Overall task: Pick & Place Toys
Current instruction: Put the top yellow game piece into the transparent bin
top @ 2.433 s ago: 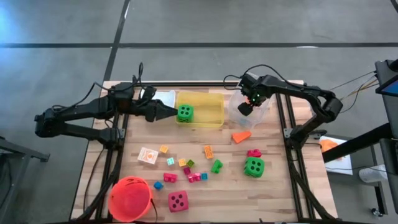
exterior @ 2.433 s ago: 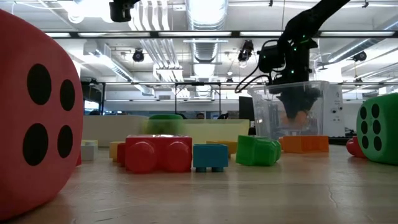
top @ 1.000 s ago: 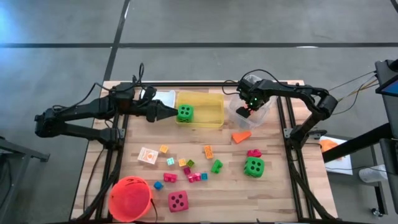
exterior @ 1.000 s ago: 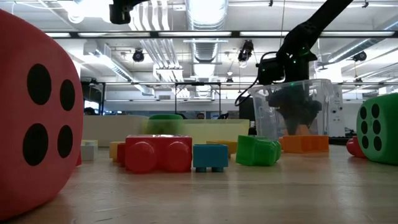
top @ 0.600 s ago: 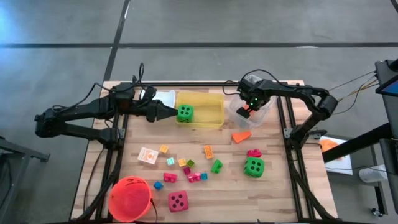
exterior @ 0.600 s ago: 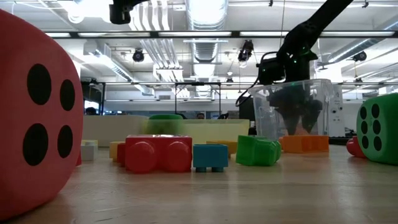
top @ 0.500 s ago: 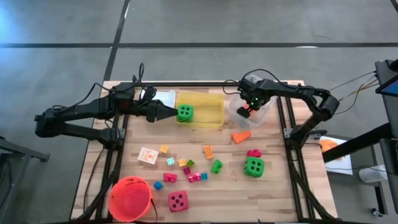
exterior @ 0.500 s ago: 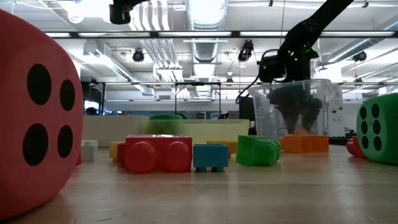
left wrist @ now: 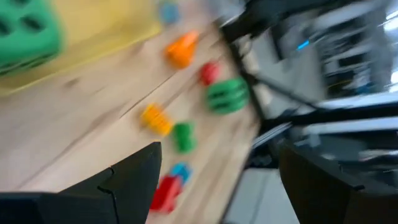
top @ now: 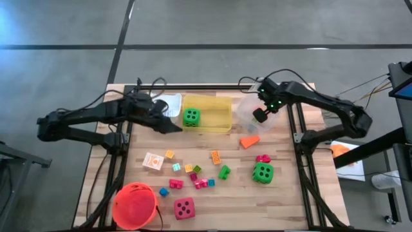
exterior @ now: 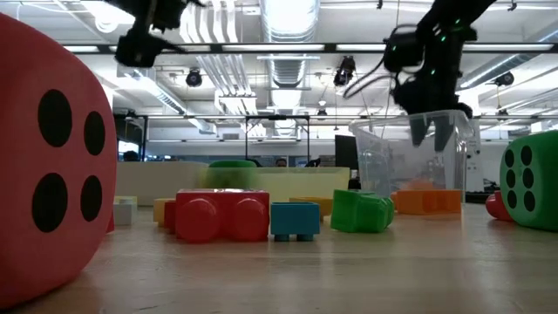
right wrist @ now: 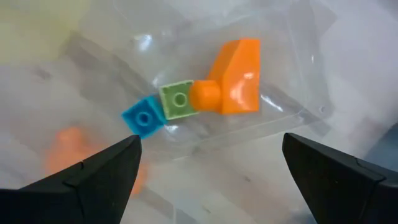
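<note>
right claw (top: 261, 116): fingers apart and empty, poised over the clear bin (top: 248, 115), as fits a drop just made
clear bin contents: orange block (right wrist: 233, 78), green block (right wrist: 177, 99) and blue block (right wrist: 143, 118) lie touching in a row on its floor
left claw (top: 172, 125): fingers apart, nothing between them, beside the yellow bin (top: 215, 116) that holds a green die (top: 191, 116)
left on the table (top: 283, 193): orange wedge (top: 249, 140), second green die (top: 262, 172), pink-red die (top: 184, 208) and small blocks, so sorting looks unfinished
</note>
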Tool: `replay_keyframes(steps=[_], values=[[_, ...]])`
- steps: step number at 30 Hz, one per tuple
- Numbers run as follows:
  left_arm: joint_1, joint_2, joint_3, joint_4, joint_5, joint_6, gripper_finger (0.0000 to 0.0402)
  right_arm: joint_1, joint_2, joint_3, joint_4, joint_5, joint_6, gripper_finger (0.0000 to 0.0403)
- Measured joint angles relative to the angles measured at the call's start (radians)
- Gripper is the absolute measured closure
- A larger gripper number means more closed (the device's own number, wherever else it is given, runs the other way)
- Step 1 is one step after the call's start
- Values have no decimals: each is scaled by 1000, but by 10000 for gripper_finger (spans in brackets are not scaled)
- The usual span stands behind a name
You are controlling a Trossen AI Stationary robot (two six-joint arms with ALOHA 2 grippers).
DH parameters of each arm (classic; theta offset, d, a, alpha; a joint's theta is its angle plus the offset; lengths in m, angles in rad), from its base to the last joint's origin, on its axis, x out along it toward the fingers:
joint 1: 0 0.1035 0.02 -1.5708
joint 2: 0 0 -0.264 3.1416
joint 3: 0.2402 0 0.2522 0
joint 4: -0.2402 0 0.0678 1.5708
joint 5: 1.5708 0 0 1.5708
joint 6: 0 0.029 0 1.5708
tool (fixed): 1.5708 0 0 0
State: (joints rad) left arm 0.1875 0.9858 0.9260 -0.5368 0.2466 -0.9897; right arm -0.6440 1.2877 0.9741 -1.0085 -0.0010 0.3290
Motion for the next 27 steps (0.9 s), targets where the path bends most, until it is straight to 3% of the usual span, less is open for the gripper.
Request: replay_keyframes(steps=[8,17,23,27], values=[[-6,134,0,-257,-21,85,94,94,-208,-5,-5,-28,171,17],[-26,360,0,-396,-38,151,115,403,-311,-34,134,-18,413,17],[-26,457,0,-417,-49,178,164,591,-312,3,151,151,488,17],[-26,501,0,-443,-53,183,185,635,-312,28,152,180,518,17]])
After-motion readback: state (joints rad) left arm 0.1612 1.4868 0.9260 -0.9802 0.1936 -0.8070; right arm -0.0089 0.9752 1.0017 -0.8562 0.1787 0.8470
